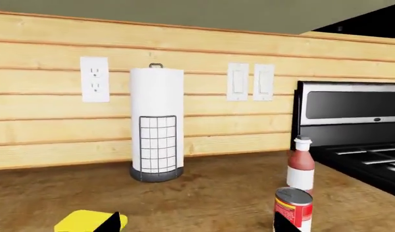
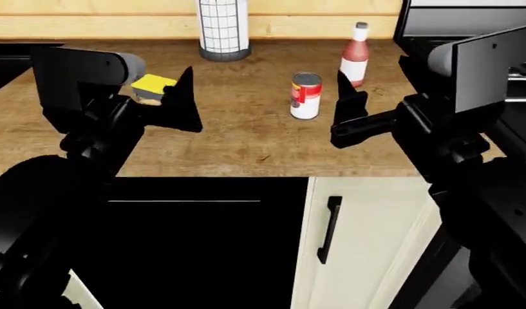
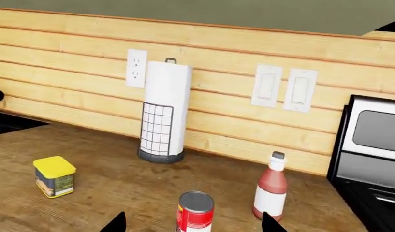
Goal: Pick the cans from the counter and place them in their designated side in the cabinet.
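Head view, from above the brown wood-grain counter [image 2: 245, 138]: two black arms reach over it, one at each side of the frame, neither holding anything. At left, the left gripper [image 2: 181, 103] shows one dark pointed finger [image 2: 187, 96]; a second cannot be made out here, so its spread is unclear in this view. The yellow-lidded tin [image 2: 151, 88] sits just behind and left of that fingertip, partly covered by the arm, apart from the finger as far as can be seen. At centre, the red-and-white can [image 2: 306, 95] stands upright on the wood, between the two grippers. The right gripper [image 2: 349, 106] lies just to the can's right, near but not touching.

Right wrist view: two dark fingertips [image 3: 113, 224] poke in at the lower edge, set wide apart, with the red-and-white can [image 3: 196, 211] standing between them further off and cut by the frame's bottom edge. The jaws are spread, gripping nothing. Left wrist view: two dark tips likewise appear at the bottom edge, one over the tin [image 1: 87, 221], one over the can [image 1: 293, 209], well apart, so that gripper is also spread.

Counted: two cans, one red sauce bottle [image 2: 355, 55], one white paper-towel roll [image 2: 223, 26] in a black wire holder, cropped at the top of the head view. One cabinet door [image 2: 366, 244] with a black handle shows at lower right; the dark area to its left is unreadable.
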### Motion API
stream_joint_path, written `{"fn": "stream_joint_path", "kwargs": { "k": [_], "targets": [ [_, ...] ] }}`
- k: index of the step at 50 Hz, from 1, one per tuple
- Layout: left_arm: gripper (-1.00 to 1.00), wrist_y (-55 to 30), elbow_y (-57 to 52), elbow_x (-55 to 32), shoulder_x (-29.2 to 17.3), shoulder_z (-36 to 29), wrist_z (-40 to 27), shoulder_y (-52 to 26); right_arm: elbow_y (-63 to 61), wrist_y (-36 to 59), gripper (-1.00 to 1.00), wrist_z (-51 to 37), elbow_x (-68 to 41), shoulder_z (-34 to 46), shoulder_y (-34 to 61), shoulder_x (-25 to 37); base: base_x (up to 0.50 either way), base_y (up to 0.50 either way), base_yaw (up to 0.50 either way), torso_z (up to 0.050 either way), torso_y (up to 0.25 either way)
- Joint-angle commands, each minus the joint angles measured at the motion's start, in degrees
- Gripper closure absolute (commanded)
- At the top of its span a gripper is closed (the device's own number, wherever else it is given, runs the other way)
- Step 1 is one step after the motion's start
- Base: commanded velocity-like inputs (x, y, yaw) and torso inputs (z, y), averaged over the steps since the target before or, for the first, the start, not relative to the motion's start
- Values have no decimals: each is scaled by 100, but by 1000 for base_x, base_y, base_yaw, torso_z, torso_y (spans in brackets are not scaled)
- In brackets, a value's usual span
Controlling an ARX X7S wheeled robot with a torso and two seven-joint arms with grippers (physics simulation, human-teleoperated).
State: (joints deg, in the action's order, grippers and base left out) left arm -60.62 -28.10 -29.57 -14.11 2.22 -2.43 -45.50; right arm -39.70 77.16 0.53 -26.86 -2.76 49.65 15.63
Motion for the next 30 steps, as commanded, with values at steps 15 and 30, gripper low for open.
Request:
{"fn": "stream_joint_path", "kwargs": {
  "k": [15,30],
  "targets": [
    [-100,-1033,453,-388,-221,-95,18,-1561,1165,-338,-100,284,69,467,1027,312,311,28,0,0,0],
    [-100,-1010,489,-415,-213,-135,-10,-1581,1168,-461,-100,288,45,402,917,386,326,36,0,0,0]
  ]
}}
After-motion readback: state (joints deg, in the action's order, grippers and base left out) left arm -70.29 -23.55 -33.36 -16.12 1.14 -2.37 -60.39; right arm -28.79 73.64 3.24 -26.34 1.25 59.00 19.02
